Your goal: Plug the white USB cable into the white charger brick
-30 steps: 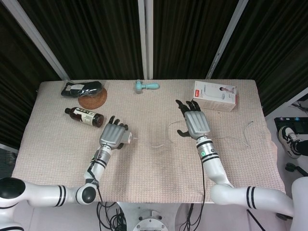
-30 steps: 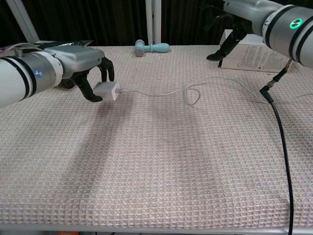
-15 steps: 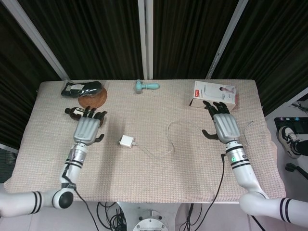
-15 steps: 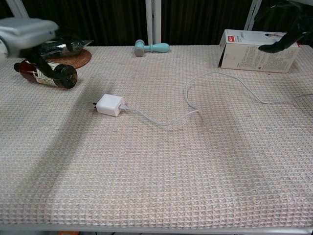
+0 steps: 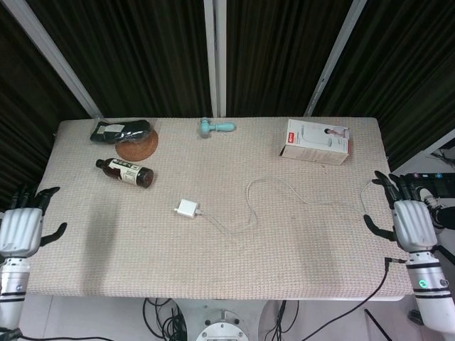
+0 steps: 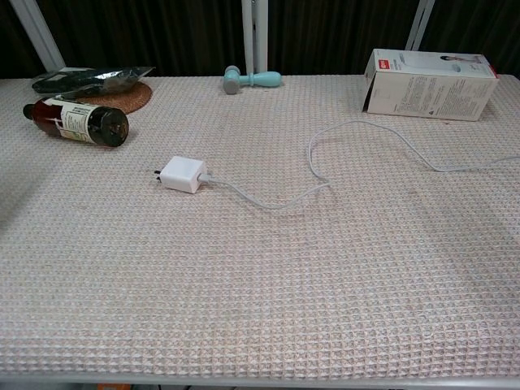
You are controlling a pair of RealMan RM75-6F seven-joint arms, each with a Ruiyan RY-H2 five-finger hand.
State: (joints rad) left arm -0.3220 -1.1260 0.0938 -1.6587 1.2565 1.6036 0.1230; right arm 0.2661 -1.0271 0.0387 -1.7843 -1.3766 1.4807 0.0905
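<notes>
Head view: both hands [image 5: 20,229] now off the table, charger brick [image 5: 186,208] released.

White USB cable [image 6: 357,134] (looped) in charger brick [image 6: 184,174]

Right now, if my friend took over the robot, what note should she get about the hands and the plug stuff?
Left robot hand: open, holding nothing, pulled back off the left edge of the table.
Right robot hand: open, holding nothing, off the right edge.
Small white square charger brick: lying flat on the beige woven table cover, left of the middle.
Thin white USB cable: one end sits in the brick; the rest loops right across the cover and runs to the right edge.
Done: the cable looks plugged in.
Left: probably nothing, maybe just check that the plug is seated fully.
</notes>
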